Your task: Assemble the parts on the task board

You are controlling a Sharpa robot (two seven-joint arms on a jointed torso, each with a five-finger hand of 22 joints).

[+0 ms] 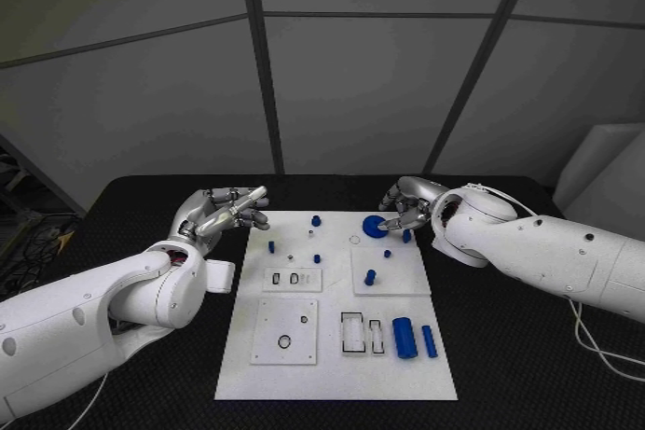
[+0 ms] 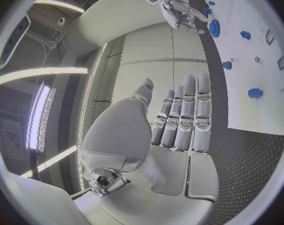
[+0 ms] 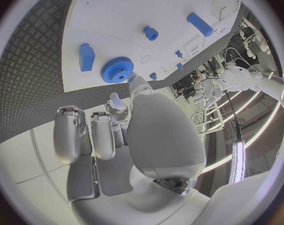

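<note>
One blue gear (image 1: 375,226); two blue cylinders (image 1: 404,338)

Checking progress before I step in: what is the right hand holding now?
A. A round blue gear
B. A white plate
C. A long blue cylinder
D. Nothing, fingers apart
D: the right hand reaches for the round blue gear at the task board's far edge; its toothed rim shows at the fingertips in the right wrist view.

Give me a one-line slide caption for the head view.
Right hand reaches for a blue gear at the far edge of the white task board while the left hand hovers part open at its far left corner.
</note>
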